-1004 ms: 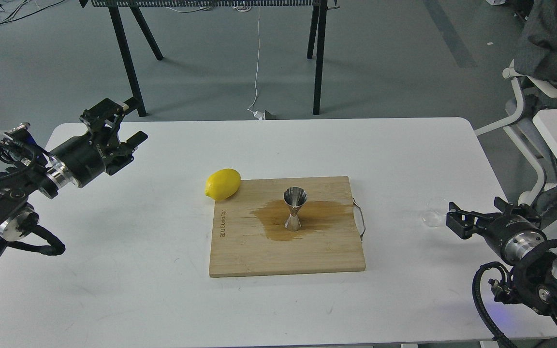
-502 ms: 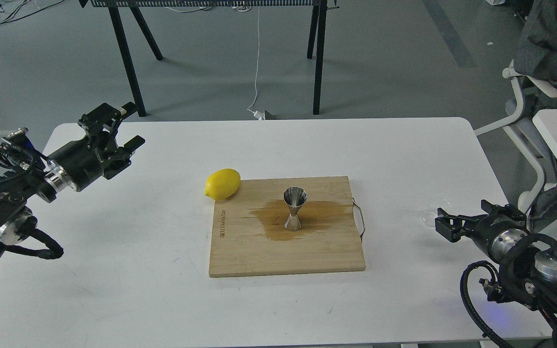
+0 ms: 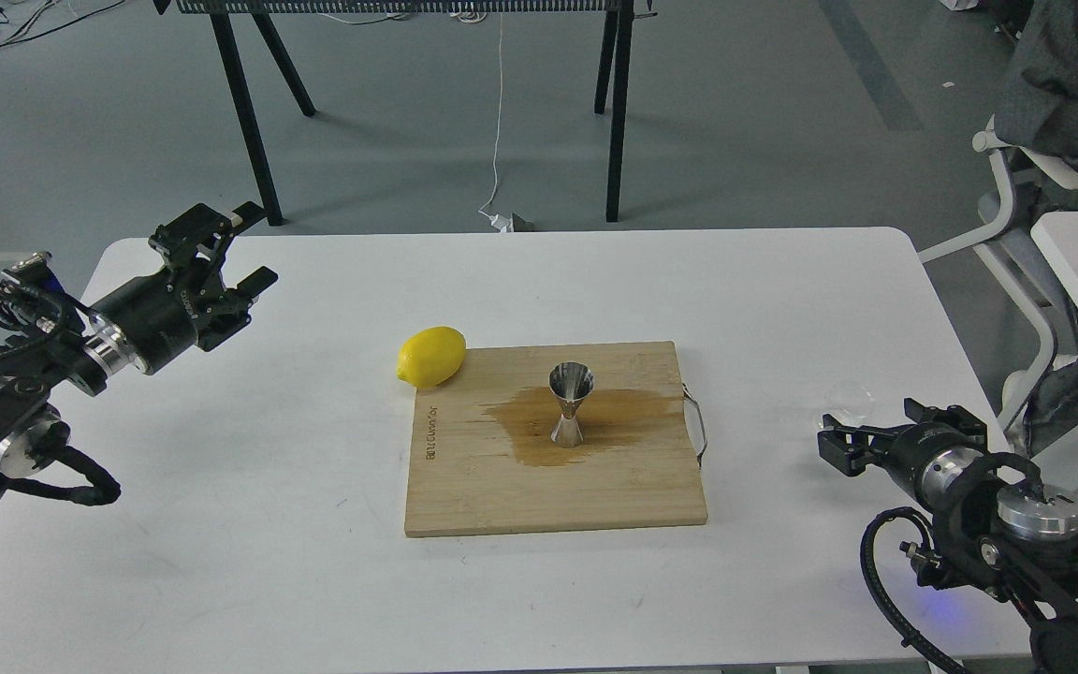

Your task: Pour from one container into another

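The white table carried a wooden board at its middle, stained by a brown puddle around the steel jigger that stood upright there, with a lemon touching the board's far left corner. My left claw hovered open and empty over the table's far left. My right claw sat low at the right edge, just beside the clear cup, which stood on the table well apart from the board; whether its fingers were parted I could not tell.
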You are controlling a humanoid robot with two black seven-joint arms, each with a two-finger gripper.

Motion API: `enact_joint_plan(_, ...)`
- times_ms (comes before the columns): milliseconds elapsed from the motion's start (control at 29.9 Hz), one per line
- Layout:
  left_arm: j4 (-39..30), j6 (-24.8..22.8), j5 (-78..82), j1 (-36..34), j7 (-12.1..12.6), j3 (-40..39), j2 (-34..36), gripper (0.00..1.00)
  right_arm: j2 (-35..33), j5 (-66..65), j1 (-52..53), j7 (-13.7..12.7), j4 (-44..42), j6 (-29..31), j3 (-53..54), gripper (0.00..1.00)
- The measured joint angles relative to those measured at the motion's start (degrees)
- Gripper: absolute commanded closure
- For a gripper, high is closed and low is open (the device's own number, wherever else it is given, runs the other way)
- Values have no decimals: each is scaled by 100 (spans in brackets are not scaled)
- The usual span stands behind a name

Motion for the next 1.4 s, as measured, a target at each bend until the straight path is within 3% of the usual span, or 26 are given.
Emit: enact_joint_plan(1405, 53, 0, -5, 0, 0, 0, -64, 4, 456, -257, 477, -14, -914, -14, -272, 1)
